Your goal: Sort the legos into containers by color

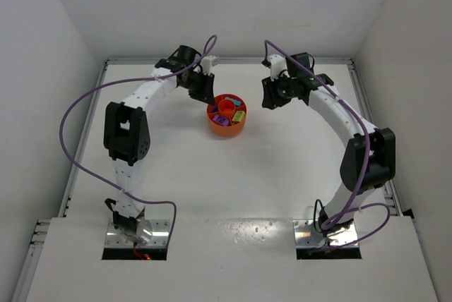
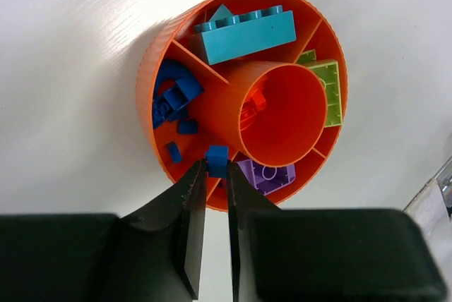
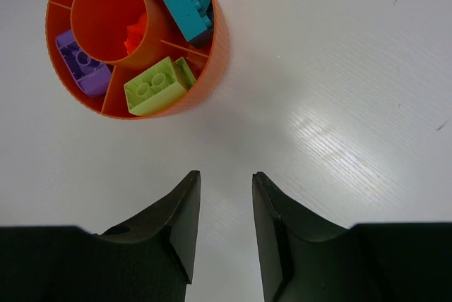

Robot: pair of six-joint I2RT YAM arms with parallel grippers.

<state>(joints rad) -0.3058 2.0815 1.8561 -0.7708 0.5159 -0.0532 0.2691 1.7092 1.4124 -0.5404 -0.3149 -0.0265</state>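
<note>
Orange bowl sits mid-desk. Its wedges keep a teal brick, lime bricks, a purple brick and blue bricks apart, with orange bits in the middle cup. We see our left fingers nearly closed, pinching a small blue brick above the bowl's rim beside the blue wedge. Our right fingers stand apart, gripping nothing, over desk near the bowl.

My left fingers are matte black, my right fingers too. At my left fingertips sits 1 blue brick. Beyond it the ribbed orange bowl shows dark blue legos left, 1 purple brick right, 1 teal brick farthest, lime bricks far right. The table is white, faintly streaked.
</note>
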